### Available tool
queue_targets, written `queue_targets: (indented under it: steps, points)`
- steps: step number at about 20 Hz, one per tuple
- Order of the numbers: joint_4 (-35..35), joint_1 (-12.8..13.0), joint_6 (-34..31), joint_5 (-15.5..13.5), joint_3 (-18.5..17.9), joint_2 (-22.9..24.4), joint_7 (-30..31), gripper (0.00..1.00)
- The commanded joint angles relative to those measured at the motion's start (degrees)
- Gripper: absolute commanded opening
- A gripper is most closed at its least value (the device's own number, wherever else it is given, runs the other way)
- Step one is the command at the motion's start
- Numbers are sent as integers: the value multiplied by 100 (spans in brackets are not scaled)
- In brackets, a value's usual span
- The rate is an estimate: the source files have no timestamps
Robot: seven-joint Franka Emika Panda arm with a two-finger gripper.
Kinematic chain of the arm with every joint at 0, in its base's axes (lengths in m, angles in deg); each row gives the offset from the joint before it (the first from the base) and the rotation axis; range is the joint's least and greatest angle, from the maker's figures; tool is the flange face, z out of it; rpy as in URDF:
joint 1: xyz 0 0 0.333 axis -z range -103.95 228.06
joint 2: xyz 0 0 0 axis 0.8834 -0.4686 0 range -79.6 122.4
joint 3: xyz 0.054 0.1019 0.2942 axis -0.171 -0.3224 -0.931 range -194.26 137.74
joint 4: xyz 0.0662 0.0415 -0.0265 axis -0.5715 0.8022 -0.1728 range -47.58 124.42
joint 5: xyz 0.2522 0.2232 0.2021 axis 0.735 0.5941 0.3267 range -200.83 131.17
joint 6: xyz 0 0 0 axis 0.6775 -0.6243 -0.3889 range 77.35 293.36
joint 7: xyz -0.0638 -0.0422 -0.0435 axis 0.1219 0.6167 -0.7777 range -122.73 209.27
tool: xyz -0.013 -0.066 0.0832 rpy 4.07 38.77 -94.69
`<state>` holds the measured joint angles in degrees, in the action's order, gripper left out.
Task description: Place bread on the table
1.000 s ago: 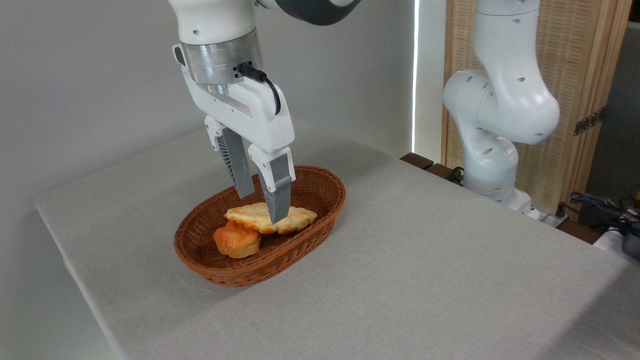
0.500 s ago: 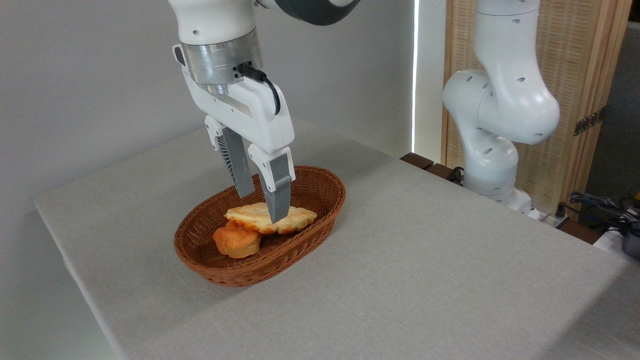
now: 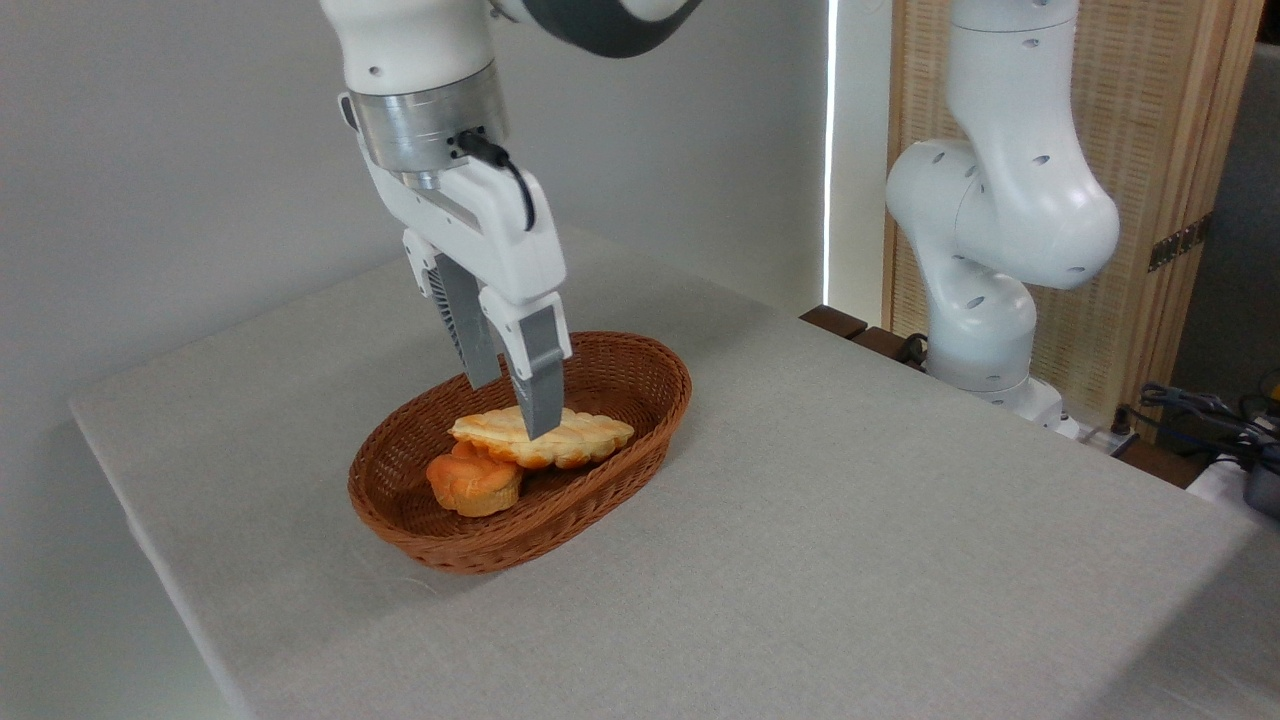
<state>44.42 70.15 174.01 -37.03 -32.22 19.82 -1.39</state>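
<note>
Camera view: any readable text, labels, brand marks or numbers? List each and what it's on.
None can be read: the tool, arm, basket, bread and table show no readable text, label or number.

light: bright, even | glare: white strip by wall, upper right | shadows: soft | focus: sharp

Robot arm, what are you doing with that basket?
The arm's tool is down in the basket, its fingers closed around the flat bread. The bread is still inside, resting partly on a round bun. It has not yet reached the table, where it is meant to go.
</note>
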Motion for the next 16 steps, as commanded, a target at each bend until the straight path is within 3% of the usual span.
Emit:
queue_targets:
  steps: [1, 7, 12, 16]
  points:
    - [-11, 26, -99, -26, 36, -36, 37, 100]
    - [120, 34, -82, -43, 343, -150, -7, 100]
    - [603, 61, 594, -157, 660, -159, -16, 100]
    - [867, 131, 797, -271, 678, -159, -42, 100]
